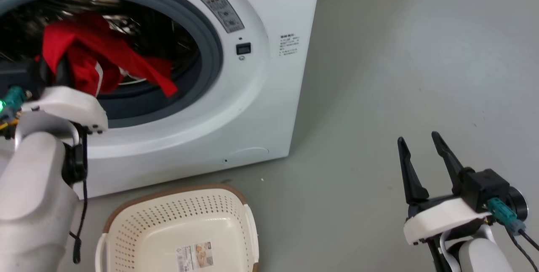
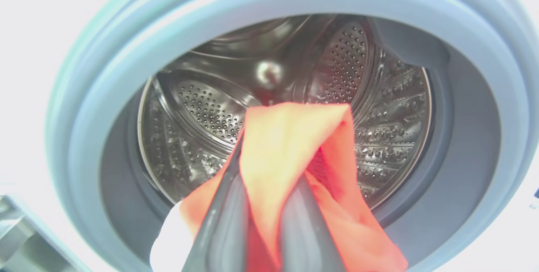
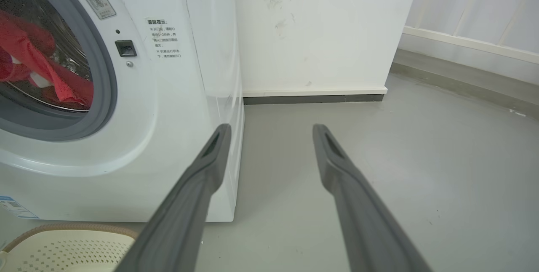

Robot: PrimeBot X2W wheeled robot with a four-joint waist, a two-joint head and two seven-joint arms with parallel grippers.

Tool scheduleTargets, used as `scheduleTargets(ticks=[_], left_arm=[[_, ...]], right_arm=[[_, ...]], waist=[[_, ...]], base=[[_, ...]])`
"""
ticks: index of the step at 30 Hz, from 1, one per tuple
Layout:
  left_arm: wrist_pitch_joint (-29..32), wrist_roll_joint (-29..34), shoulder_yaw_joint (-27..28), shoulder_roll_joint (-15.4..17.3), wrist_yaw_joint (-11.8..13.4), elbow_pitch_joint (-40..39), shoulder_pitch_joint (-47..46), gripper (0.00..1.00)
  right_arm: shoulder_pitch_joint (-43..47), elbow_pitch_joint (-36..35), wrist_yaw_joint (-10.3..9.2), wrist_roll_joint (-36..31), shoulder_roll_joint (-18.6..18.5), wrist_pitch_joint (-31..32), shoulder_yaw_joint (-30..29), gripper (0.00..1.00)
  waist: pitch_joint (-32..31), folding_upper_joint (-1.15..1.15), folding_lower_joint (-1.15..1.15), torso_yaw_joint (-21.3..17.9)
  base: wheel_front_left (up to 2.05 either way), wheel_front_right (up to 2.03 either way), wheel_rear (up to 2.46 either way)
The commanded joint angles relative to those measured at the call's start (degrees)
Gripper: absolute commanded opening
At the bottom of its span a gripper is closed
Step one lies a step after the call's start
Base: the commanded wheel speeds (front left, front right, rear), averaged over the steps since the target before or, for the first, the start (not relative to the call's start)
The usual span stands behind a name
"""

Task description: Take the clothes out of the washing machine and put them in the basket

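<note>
The white washing machine (image 1: 261, 95) stands with its porthole uncovered. Red clothes (image 1: 105, 57) hang bunched in its mouth, one end drooping over the grey rubber rim (image 1: 210, 49). My left gripper (image 1: 57, 72) is at the mouth, shut on the red clothes (image 2: 286, 137), which drape over both fingers (image 2: 227, 221) in front of the steel drum (image 2: 202, 108). Directly below the porthole, the cream basket (image 1: 168, 217) sits on the floor with nothing in it. Off to the right, my right gripper (image 1: 419, 139) is low above the floor, open and holding nothing, also visible as the gripper (image 3: 271, 126).
Grey floor (image 1: 400, 74) stretches to the right of the machine. A white wall with a dark baseboard (image 3: 316, 98) stands behind it. A grey part (image 2: 25, 238) shows at the lower left of the left wrist view.
</note>
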Motion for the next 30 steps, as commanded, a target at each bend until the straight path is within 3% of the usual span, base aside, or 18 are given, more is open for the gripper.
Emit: scheduleTargets(ticks=[1, 7, 17, 25, 30], left_arm=[[-0.3, 0.6, 1.2, -0.7, 0.2, -1.5, 2.0, 0.0], [-0.2, 2.8, 4.8, -3.6, 0.0, -9.7, 11.3, 0.0], [-0.2, 3.7, 5.4, -7.7, 0.4, -18.4, 25.4, 0.0], [0.4, 2.3, 2.5, -10.0, -0.2, -20.4, 34.2, 0.0], [1.2, 1.3, 1.3, -11.0, -0.8, -17.7, 36.0, 0.0]], right_arm=[[1.4, -0.6, -0.05, -0.6, 0.1, 0.5, -0.4, 1.0], [4.5, -2.9, -0.04, -1.4, 0.1, 2.5, -1.6, 1.0], [8.0, -5.8, -0.04, -2.2, 0.1, 4.9, -2.1, 1.0], [8.4, -7.7, -0.04, -2.1, 0.1, 6.0, -1.9, 1.0], [6.7, -8.1, -0.04, -1.8, 0.1, 6.1, -1.3, 1.0]], waist=[[-3.0, 0.0, 0.02, 2.0], [-6.1, 0.0, 0.02, 4.0], [-9.0, 0.0, 0.02, 6.6], [-7.8, 0.0, 0.02, 8.2], [-4.7, 0.0, 0.02, 8.6]], base=[[0.0, 0.0, 0.0], [0.0, 0.0, 0.0], [0.0, 0.0, 0.0], [0.0, 0.0, 0.0], [0.0, 0.0, 0.0]])
